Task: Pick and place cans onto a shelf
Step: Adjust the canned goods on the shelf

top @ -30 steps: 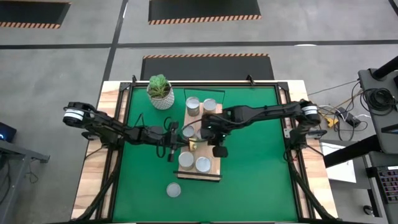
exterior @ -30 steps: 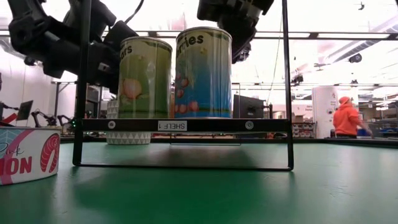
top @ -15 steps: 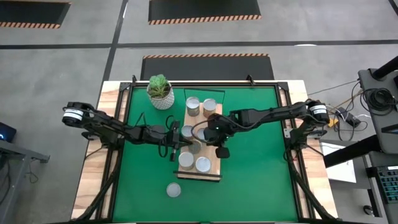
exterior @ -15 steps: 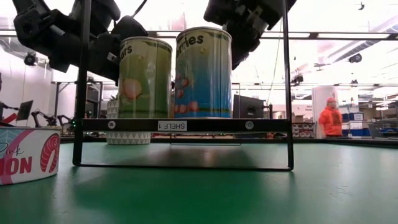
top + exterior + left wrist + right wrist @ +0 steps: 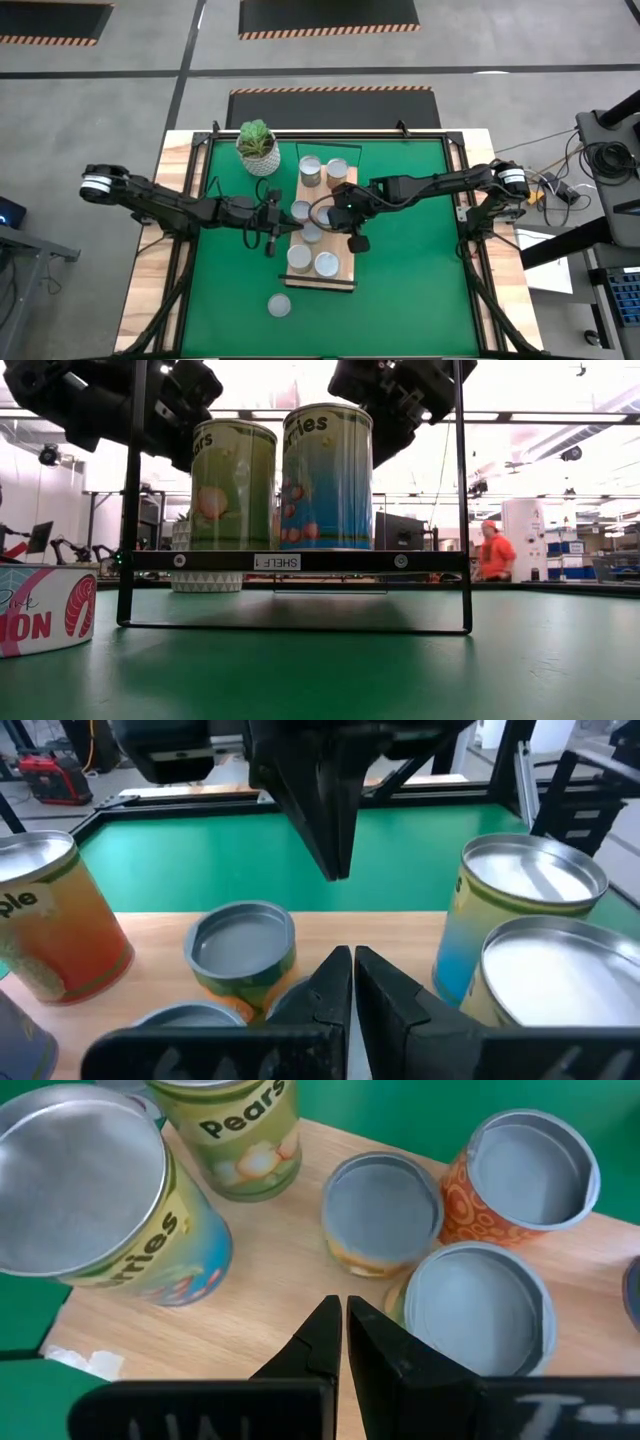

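Several cans stand on the shelf [image 5: 343, 262], a light wooden board on the green mat. At its near end are a green Pears can [image 5: 232, 485] and a blue berries can [image 5: 327, 475]. An orange can [image 5: 525, 1175] and two low cans [image 5: 380, 1215] stand mid-board, and two cans [image 5: 311, 170] stand at the far end. A salmon can [image 5: 279, 305] stands on the mat near the front edge. My left gripper [image 5: 352, 970] hovers shut at the shelf's left side. My right gripper [image 5: 340, 1325] hangs shut above the mid-board, slanting down.
A white pot with a green plant [image 5: 258, 147] stands at the far left of the mat. A black frame [image 5: 462, 510] rises around the shelf. Bare green mat [image 5: 410, 270] lies right of the shelf. A person in orange [image 5: 490, 555] walks far behind the table.
My left gripper has risen and drawn back a little toward the table's left edge, staying shut. My right gripper has sunk slightly over the shelf and rolled, also shut. A low can mid-board, tipped before, now stands upright; the other cans have not moved.
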Tool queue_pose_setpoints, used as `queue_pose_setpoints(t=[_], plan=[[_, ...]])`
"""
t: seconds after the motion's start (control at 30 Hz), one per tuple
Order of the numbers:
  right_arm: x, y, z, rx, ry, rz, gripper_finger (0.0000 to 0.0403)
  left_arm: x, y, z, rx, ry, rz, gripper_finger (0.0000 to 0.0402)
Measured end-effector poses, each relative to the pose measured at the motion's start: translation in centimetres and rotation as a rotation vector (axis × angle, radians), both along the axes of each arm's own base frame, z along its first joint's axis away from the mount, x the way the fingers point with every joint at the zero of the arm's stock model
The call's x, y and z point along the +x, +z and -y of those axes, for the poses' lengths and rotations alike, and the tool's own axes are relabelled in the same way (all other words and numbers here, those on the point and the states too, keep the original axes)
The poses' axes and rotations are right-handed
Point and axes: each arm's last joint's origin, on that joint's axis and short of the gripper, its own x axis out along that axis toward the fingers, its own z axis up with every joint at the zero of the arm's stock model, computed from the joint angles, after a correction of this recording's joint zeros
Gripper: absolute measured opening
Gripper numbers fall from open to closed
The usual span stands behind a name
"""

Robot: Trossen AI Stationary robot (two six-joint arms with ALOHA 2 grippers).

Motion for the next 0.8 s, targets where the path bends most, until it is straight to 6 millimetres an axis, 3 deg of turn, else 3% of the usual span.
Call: queue_pose_setpoints(t=[0.23,0.47,0.8], plan=[[0.1,0.1,0.0,-0.070,0.085,0.037,0.0011,0.9,-1.0,0.1,-0.053,0.017,-0.014,0.0000],[0.7,1.6,0.3,-0.138,0.133,0.201,0.0011,3.2,-2.3,0.3,-0.133,0.047,-0.099,0.0000],[0.6,2.0,0.4,-0.147,0.142,0.223,0.0011,4.1,-2.1,0.4,-0.135,0.060,-0.222,0.0000]])
